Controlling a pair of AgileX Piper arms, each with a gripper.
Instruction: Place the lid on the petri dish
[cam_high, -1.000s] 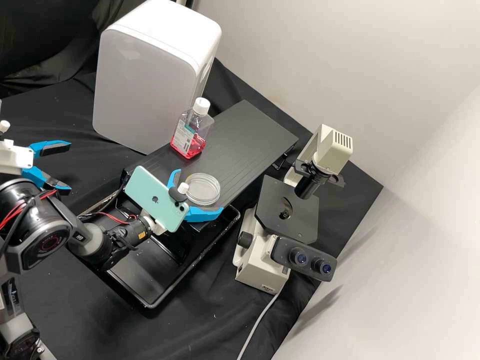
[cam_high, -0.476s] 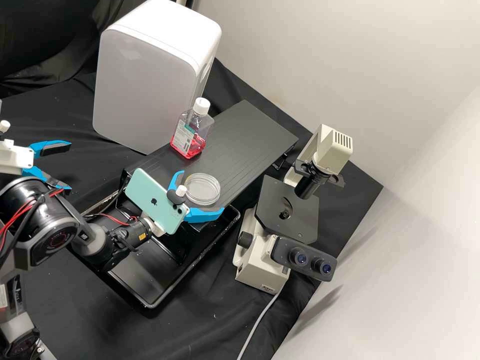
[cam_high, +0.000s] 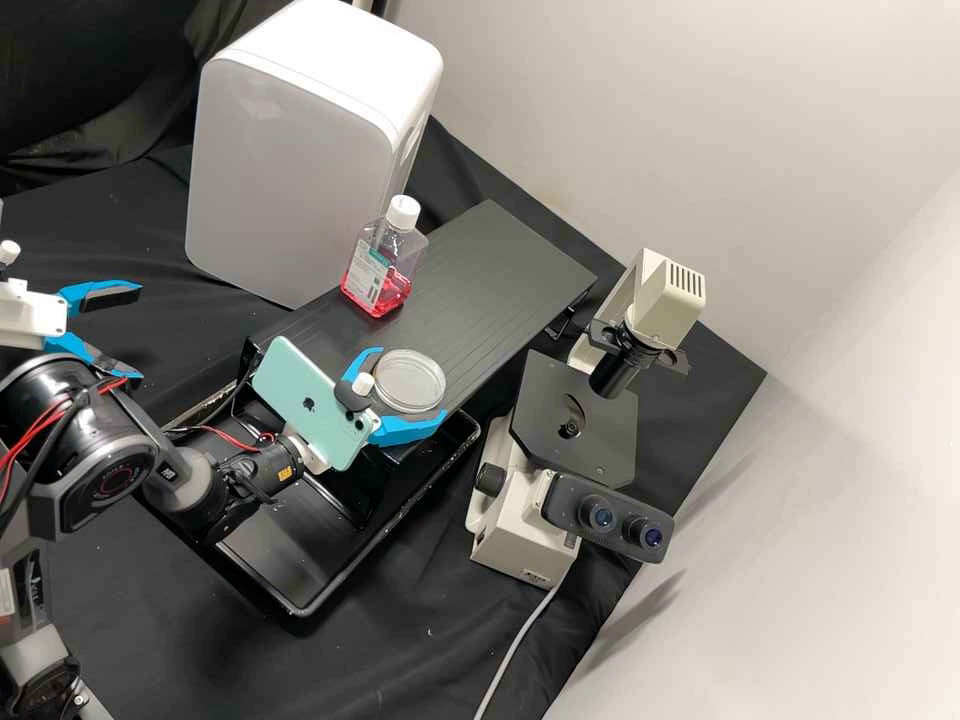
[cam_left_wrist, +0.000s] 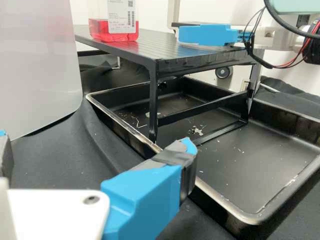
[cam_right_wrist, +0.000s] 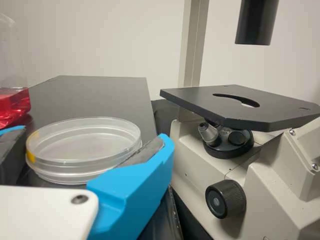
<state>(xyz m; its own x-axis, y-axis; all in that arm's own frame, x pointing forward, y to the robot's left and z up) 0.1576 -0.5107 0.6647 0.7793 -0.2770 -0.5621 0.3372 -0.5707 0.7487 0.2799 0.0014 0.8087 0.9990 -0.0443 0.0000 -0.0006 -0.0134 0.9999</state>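
Pinching a clear round plastic petri dish (cam_high: 405, 375) on a black shelf (cam_high: 500, 270).
The right claw (cam_high: 409, 384) grips it; left claw (cam_high: 130, 335) hangs spread.

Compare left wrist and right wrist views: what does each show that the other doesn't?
Left wrist, not right: the black tray under the black platform, the white box, the left pincer. Right wrist, not left: the petri dish close up between the right pincer's fingers. Both: the black platform, the red flask and part of the microscope.
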